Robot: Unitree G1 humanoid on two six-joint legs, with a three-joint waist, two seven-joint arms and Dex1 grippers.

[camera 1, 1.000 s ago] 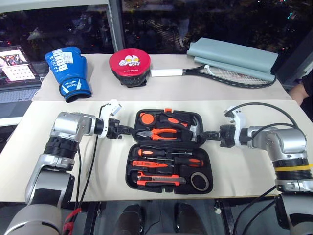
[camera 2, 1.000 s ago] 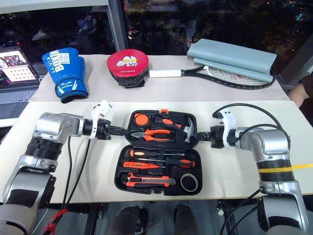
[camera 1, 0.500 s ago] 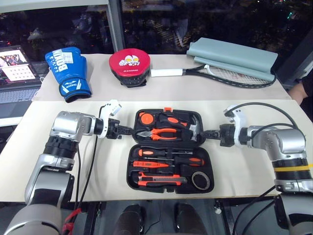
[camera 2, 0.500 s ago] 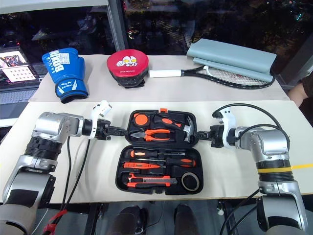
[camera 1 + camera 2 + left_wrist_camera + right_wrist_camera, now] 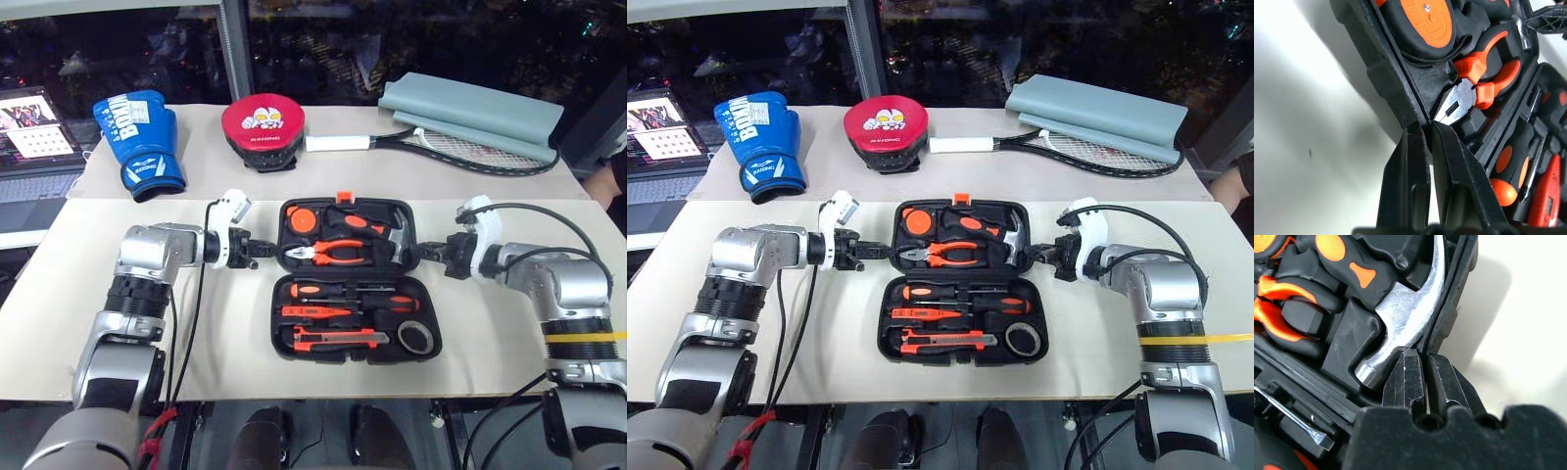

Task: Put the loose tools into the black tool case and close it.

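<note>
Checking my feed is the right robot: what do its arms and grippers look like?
Both arms are silver metal with black joint rings; the right arm has a yellow band. White wrist modules carry looping black cables. The left gripper and right gripper each have two slim black fingers.

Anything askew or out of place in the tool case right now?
Nothing stands out. The black tool case lies open on the table, tools seated in their recesses: pliers, hammer, utility knife, tape roll. The left gripper and right gripper pinch the far half's side rims.
</note>
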